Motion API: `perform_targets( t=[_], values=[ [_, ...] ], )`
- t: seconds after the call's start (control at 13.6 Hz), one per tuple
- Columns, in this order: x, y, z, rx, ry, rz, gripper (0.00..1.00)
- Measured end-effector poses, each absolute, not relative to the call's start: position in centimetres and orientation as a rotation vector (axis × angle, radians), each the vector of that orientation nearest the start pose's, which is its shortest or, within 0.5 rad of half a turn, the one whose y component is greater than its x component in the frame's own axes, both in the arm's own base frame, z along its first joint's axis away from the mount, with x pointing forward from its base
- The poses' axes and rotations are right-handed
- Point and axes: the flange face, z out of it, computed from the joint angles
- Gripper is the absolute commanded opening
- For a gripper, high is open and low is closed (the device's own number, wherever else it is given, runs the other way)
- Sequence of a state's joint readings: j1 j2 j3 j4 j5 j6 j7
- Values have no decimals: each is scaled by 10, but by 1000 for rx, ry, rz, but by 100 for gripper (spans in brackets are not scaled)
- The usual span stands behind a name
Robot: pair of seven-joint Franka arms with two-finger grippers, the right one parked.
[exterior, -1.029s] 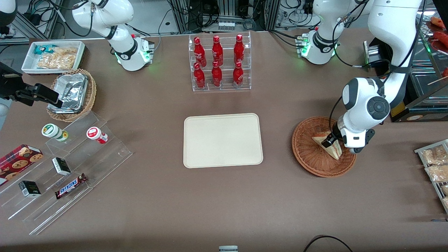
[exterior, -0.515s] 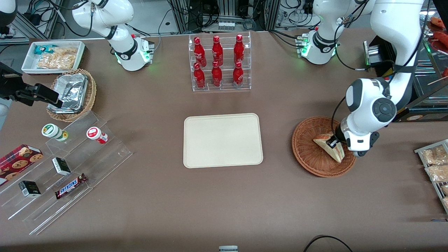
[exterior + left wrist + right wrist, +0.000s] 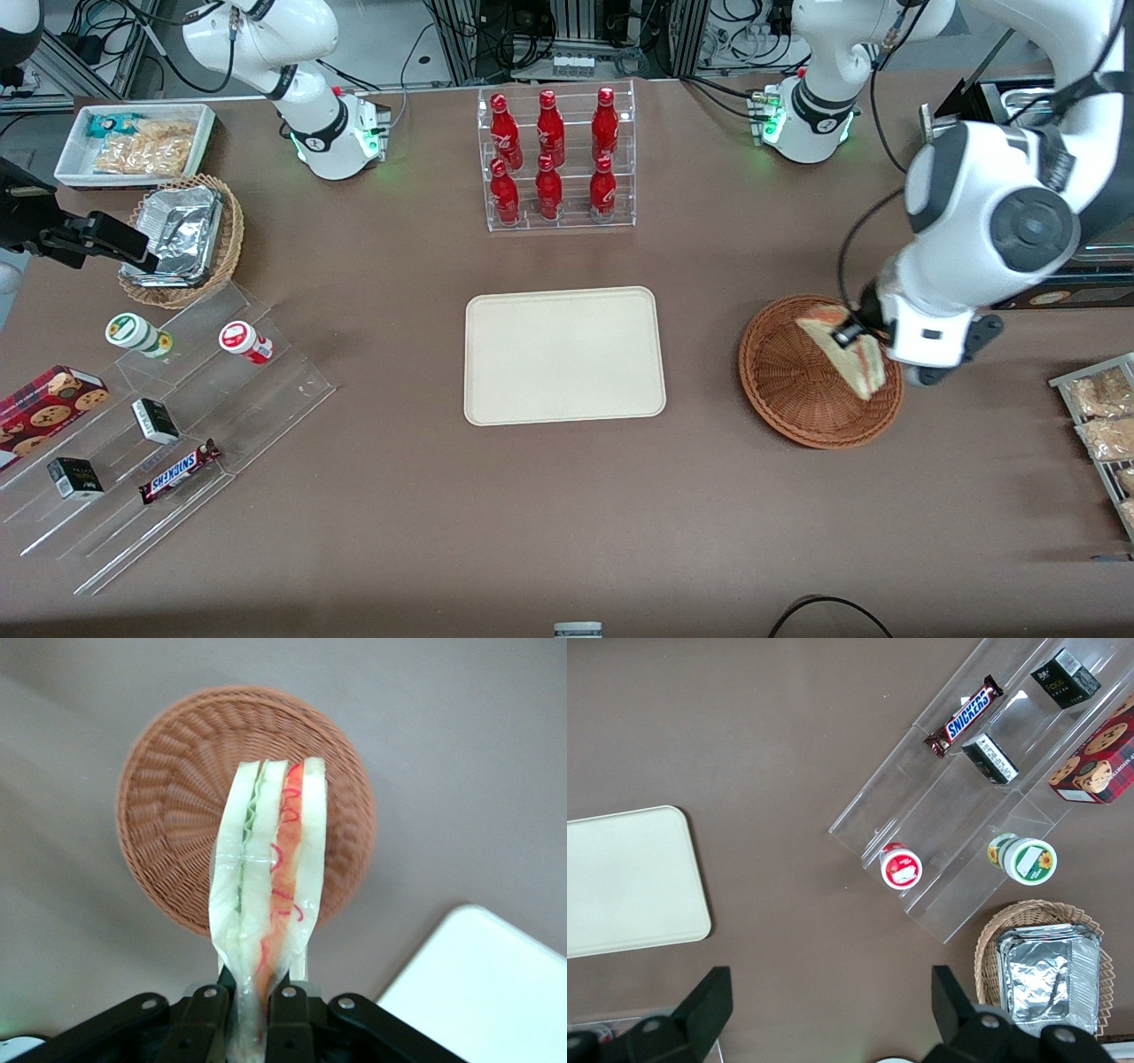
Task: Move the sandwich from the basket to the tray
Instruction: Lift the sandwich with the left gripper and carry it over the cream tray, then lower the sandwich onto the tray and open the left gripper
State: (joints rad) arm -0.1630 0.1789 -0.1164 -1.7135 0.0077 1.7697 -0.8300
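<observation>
My gripper (image 3: pixel 252 1010) is clamped on the sandwich (image 3: pixel 270 877), fingers (image 3: pixel 205 1020) pinching the narrow end of the wedge so the bread faces take the squeeze and the cut side, with its red and green layers, faces my wrist camera. Held by that end, the wedge hangs out ahead of me, and its clear wrap shows at the edges.

Under it lies the basket (image 3: pixel 168 806), now bare; the sandwich is clear of the weave, up in the air above it, which I judge is height enough to pass the rim without snagging.

Nearby, a corner of the tray (image 3: pixel 483 983) shows. In the front view the gripper (image 3: pixel 852 335) holds the sandwich (image 3: pixel 852 353) over the basket (image 3: pixel 793 390), and the tray (image 3: pixel 564 354) sits mid-table toward the parked arm's end, flat, low-rimmed and bare, so I can set down anywhere on it. The carry across is not yet begun.
</observation>
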Motion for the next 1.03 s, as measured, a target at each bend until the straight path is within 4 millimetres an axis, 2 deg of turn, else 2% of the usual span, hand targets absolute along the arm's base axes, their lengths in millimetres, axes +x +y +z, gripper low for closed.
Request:
perform_targets(
  t=[0.15,0.29,0.51,0.81,1.03],
  values=[
    [564,-222,469,-3000,-682,168,7],
    [542,-282,450,-3008,-517,201,7],
    [511,-359,413,-2998,-317,254,8],
    [495,-442,370,-3059,-211,221,9],
    [484,-482,335,-3125,-143,168,9]
  ],
)
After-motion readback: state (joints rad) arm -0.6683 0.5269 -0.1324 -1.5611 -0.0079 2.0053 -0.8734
